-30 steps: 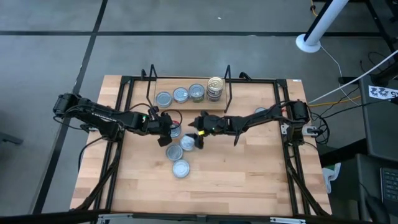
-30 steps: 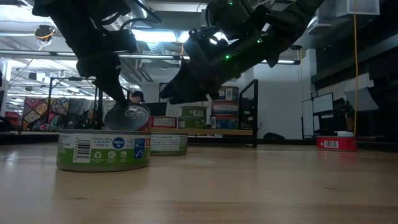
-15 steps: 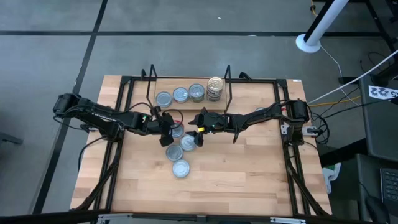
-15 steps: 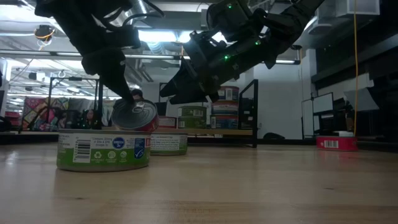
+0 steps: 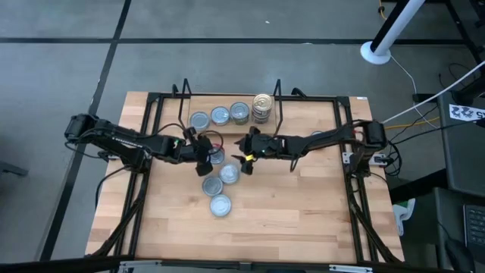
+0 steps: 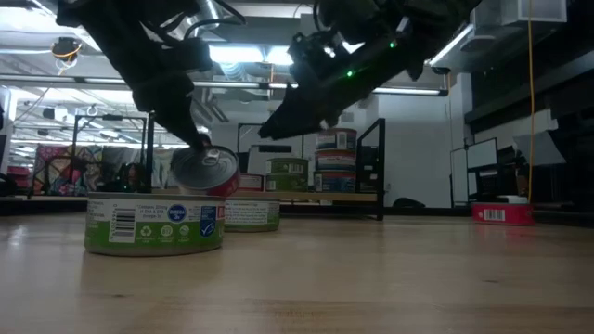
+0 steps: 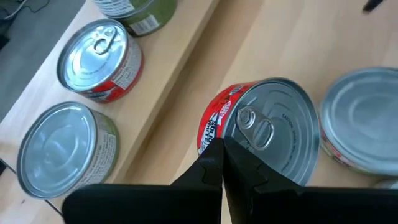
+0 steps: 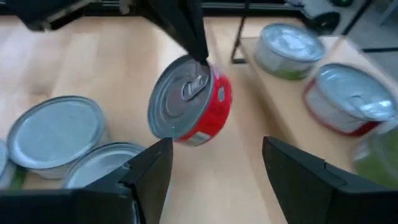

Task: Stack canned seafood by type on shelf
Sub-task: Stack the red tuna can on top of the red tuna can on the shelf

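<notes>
A red-labelled can [image 7: 267,130] with a silver pull-tab lid hangs tilted in my left gripper [image 7: 222,163], just above the table in front of the shelf [image 5: 227,130]. It also shows in the right wrist view [image 8: 189,102] and the low view [image 6: 206,172]. My right gripper [image 5: 246,157] hovers open just right of that can, touching nothing. Three more cans [image 5: 229,174] rest flat on the table near it; the nearest one has a green label [image 6: 153,223]. On the shelf's wooden base stand three single cans [image 5: 220,115] and a stack topped by a gold lid [image 5: 262,102]. My left gripper pinches the red can by its lid rim [image 7: 231,138], close to the pull tab, between its two nearly shut fingers. The fingers [image 8: 194,37] slant down onto the rim's upper edge. The can is lifted clear and tilted, hanging below the fingers with its lid facing the right gripper.
Black frame rails [image 5: 155,106] run round the table's edges, and the shelf's wire uprights [image 5: 277,95] rise at its ends. A red tin [image 6: 501,213] lies far off to the right in the low view. Bare wood [image 5: 303,212] spreads across the near right part of the table.
My right gripper has risen and drawn back from the loose cans toward the shelf, staying open. My left gripper has kept its hold, and the red can has shifted slightly toward the right gripper.
</notes>
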Tool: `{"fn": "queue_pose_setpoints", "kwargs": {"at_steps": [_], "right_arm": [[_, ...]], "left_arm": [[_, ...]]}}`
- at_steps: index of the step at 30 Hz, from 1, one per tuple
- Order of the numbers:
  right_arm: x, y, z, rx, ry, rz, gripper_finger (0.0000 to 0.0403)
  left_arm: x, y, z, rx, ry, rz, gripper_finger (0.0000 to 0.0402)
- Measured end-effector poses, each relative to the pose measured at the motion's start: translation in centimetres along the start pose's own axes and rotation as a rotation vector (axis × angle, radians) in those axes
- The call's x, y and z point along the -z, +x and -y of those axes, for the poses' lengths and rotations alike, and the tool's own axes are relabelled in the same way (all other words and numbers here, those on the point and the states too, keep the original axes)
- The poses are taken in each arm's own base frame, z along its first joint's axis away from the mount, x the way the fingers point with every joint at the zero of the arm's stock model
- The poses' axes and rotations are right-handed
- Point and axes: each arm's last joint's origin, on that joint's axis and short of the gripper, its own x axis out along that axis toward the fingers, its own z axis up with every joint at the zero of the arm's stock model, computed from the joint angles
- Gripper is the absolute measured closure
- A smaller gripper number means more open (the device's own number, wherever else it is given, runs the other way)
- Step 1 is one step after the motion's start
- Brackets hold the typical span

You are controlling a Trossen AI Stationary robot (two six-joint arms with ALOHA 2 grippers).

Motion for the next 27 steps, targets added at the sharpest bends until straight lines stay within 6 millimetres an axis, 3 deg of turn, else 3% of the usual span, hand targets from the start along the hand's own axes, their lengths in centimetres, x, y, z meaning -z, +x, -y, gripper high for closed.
{"fn": "queue_pose_setpoints", "kwargs": {"at_steps": [7,14,27], "right_arm": [[-1.5,-2.6,0.5,0.015,-0.04,-0.02,0.0153],[-1.6,-4.5,0.9,0.013,-0.056,-0.103,0.0153],[-0.4,-5.1,1.0,0.012,-0.083,-0.248,0.0153]], "left_arm": [[-0.7,0.6,-0.9,-0.022,-0.038,0.028,0.0401],[-1.4,1.2,-2.0,-0.048,-0.079,0.054,0.0401],[-2.3,2.2,-4.1,-0.106,-0.084,0.087,0.0401]]}}
